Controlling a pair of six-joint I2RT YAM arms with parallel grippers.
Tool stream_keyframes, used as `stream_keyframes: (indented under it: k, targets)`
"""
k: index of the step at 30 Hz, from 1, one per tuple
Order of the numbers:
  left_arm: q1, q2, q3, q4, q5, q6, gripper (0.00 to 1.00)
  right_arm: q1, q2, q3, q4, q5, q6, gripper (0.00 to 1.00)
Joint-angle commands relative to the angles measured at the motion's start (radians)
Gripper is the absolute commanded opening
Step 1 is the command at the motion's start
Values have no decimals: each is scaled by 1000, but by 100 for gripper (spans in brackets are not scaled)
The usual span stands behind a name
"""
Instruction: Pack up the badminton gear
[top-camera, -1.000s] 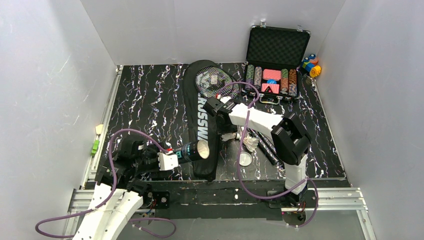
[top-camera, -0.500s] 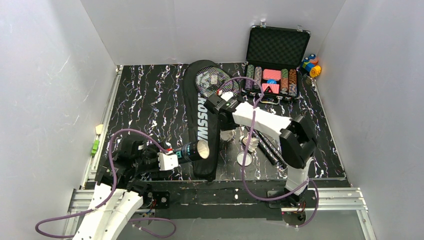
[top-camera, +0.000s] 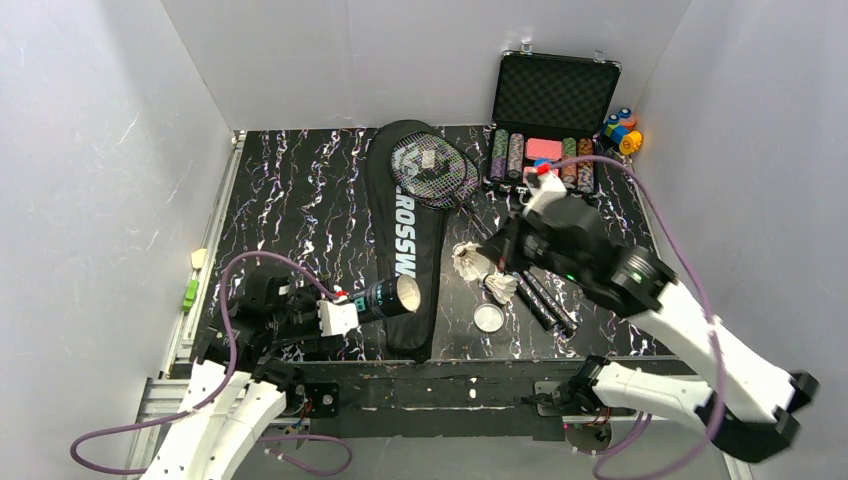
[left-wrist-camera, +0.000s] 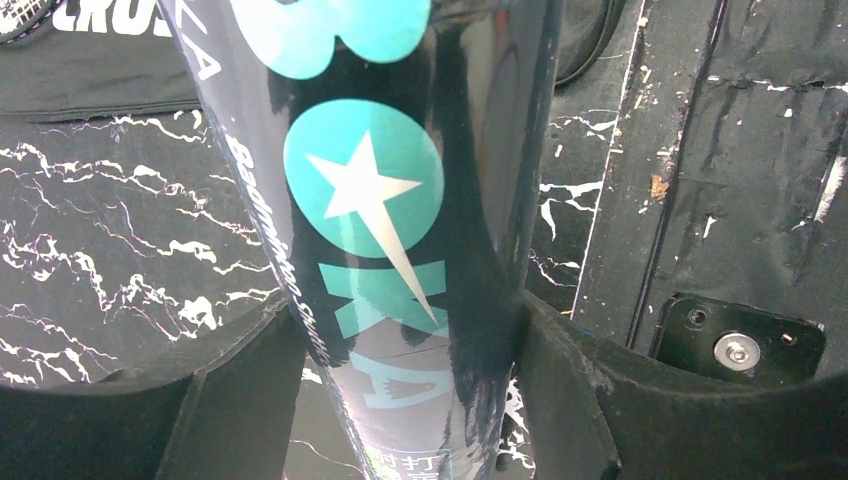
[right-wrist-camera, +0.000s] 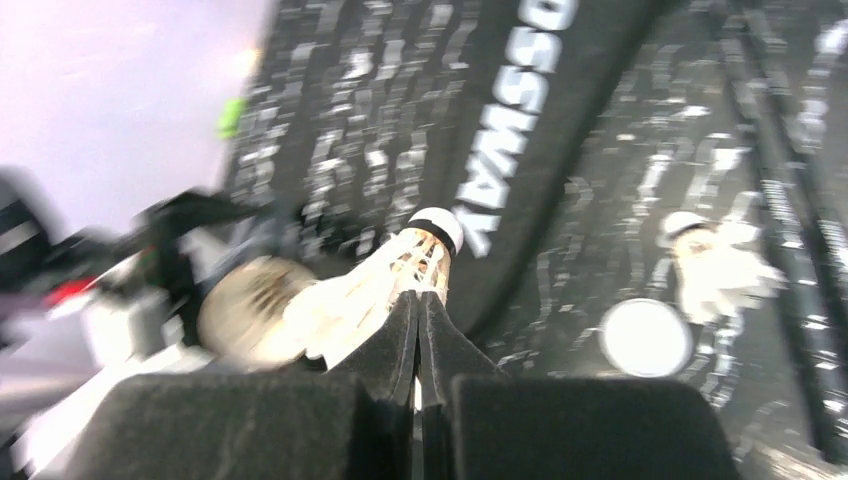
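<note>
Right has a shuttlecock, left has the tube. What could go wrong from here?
1. The right gripper pinches the shuttlecock by its feathers alone; it could slip or get crushed.
2. The tube, held by the left gripper, has a narrow mouth; feathers may snag its rim.

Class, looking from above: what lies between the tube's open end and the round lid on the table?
In the top external view, the edge of the CROSSWAY bag, then bare table, lies between the tube and the lid.
</note>
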Motion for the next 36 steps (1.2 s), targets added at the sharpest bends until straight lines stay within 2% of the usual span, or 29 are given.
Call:
stream_keyframes:
  k: [1, 7, 15, 27, 36]
  targets:
    - [-1, 13, 11, 50, 36, -11, 12, 4, -171, -149, 257, -352, 77, 1]
    - [-1, 35, 20, 71, 39, -14, 12, 3, -206, -272, 449, -542, 198, 1]
    - [-1, 32, 33, 73, 37, -28, 12, 3, -96, -279, 552, -627, 243, 1]
    - [-2, 29, 46, 67, 55, -36, 12, 5, -1, -283, 571, -589, 231, 1]
    - [-1, 21, 47, 61, 62, -35, 12, 12, 7, -277, 561, -545, 202, 1]
